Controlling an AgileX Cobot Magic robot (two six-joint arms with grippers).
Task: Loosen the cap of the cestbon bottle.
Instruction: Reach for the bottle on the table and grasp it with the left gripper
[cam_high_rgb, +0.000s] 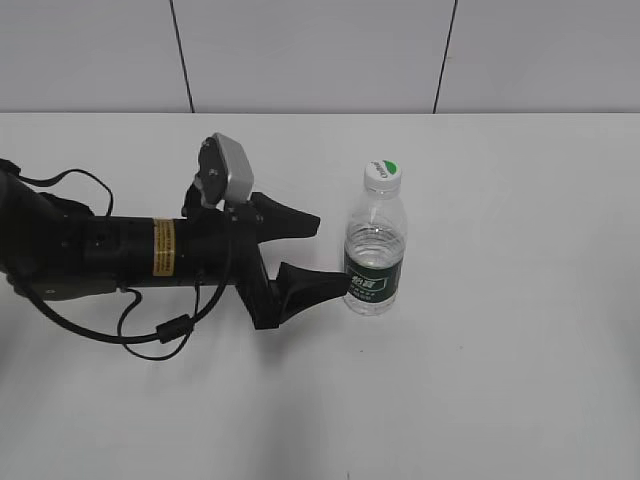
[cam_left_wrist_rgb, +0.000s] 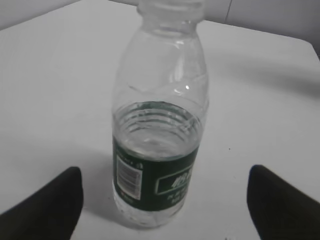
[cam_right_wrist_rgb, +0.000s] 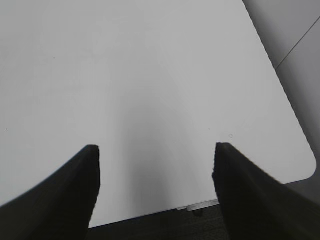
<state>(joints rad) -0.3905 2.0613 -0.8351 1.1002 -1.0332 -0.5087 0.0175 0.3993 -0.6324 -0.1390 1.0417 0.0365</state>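
The cestbon bottle (cam_high_rgb: 376, 255) stands upright near the middle of the white table, clear with a dark green label. Its white cap (cam_high_rgb: 382, 175) with a green mark sits on top. My left gripper (cam_high_rgb: 330, 255) is open just left of the bottle, its lower finger close to the label; I cannot tell if it touches. In the left wrist view the bottle (cam_left_wrist_rgb: 160, 145) stands between and beyond the open fingers (cam_left_wrist_rgb: 165, 200), and the cap is cut off at the top edge. My right gripper (cam_right_wrist_rgb: 156, 170) is open and empty over bare table; it is out of the exterior view.
The white table (cam_high_rgb: 520, 330) runs to a grey panelled wall at the back. The left arm and its cable (cam_high_rgb: 150, 335) lie across the table's left side. The right wrist view shows the table's edge and rounded corner (cam_right_wrist_rgb: 305, 172) with dark floor beyond.
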